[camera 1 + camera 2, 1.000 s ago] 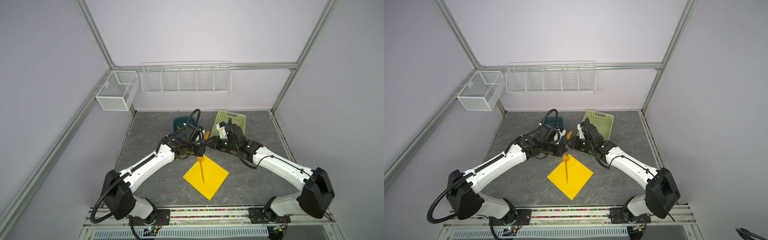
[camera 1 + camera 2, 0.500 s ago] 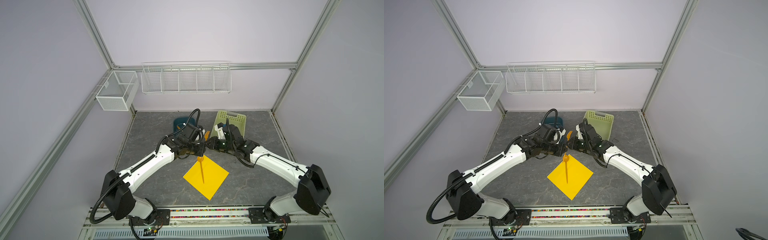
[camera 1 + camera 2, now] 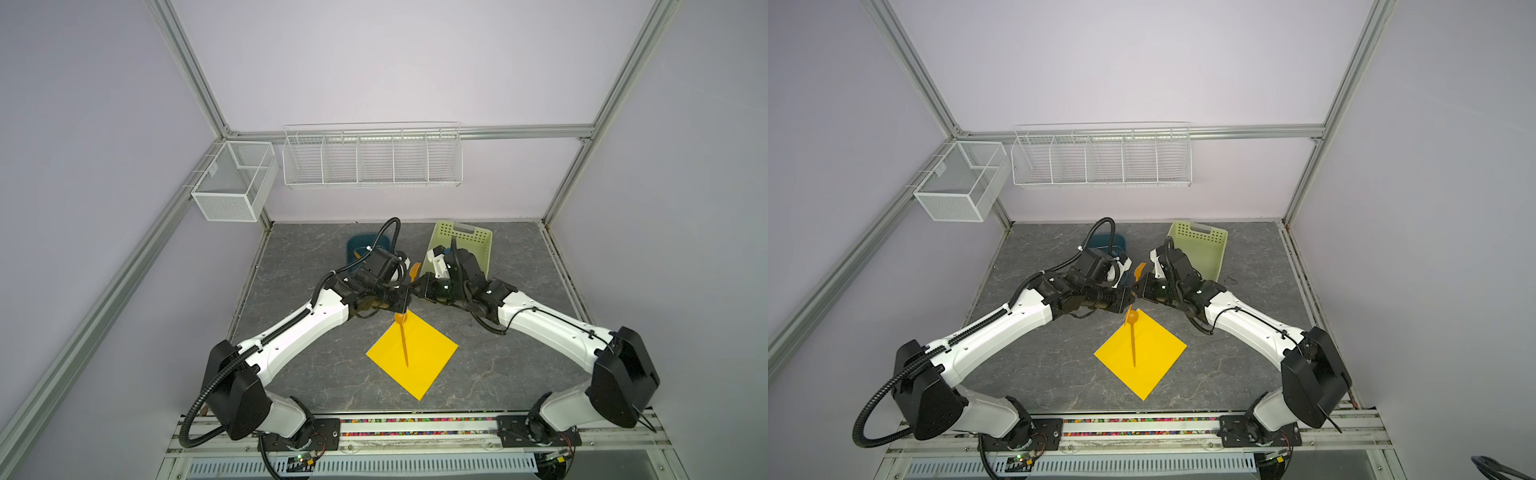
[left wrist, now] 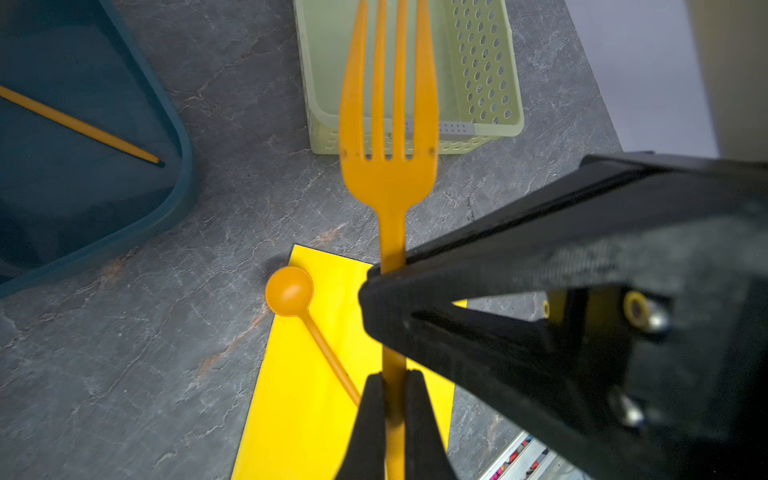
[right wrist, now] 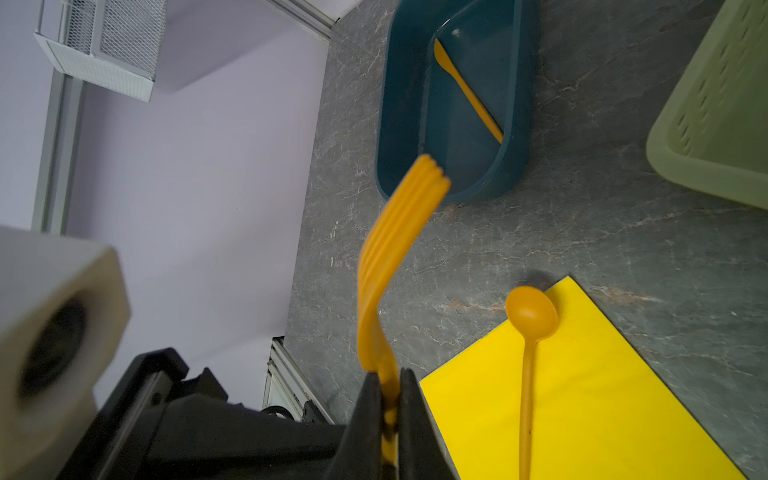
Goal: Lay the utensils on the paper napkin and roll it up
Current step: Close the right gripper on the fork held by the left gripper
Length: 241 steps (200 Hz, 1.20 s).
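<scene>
The left claw (image 4: 394, 386) and right claw (image 5: 390, 386) were both clamped on the fork (image 4: 388, 178), above the table (image 3: 299, 257) just beyond the far corner of the napkin (image 3: 424, 361). The spoon (image 5: 532, 313) lay on the napkin. The knife (image 5: 467, 93) lay in the blue tray (image 5: 399, 104) farther back.

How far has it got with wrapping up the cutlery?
Done: the spoon lies on the napkin. In hand: the fork, gripped by both the left hand and right hand. Left: the knife lies in the blue tray, and the napkin is flat, not yet rolled.
</scene>
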Motion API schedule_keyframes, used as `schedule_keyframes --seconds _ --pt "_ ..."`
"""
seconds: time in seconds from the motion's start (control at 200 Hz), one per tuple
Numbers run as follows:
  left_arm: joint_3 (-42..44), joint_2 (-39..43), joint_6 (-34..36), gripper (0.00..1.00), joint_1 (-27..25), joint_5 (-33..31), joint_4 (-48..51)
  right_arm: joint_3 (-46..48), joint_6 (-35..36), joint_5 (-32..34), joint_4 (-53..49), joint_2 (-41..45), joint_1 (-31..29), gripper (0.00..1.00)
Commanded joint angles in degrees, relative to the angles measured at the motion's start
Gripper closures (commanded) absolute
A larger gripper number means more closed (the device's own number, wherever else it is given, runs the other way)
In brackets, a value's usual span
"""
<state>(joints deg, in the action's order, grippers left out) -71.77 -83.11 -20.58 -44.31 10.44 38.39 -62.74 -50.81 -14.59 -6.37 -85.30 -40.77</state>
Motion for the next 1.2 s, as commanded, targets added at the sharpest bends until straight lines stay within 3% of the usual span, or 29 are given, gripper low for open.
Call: schedule_keyframes --seconds 0.0,0.18,0.515,0.725,1.2 --pt "0.31 0.43 -0.16 0.93 -0.33 0.49 -0.27 -0.98 -0.69 -0.15 0.4 0.01 -0.44 0.94" --pt "0.21 -0.61 0.18 0.78 -0.35 1.18 1.62 -0.98 -0.23 0.81 -0.85 0.94 -0.43 0.94" --pt "1.45 -1.25 0.54 0.76 -0.59 1.93 4.06 -0.98 0.58 1.54 -2.07 2.36 -0.47 0.94" --pt "0.61 -2.28 0.98 0.78 -1.07 2.92 3.97 -0.96 0.73 1.52 -2.16 2.5 -0.39 0.94" --pt "0.2 -1.41 0.48 0.98 -1.48 -0.1 3.51 -1.5 2.12 2.35 -4.12 4.19 -0.39 0.93"
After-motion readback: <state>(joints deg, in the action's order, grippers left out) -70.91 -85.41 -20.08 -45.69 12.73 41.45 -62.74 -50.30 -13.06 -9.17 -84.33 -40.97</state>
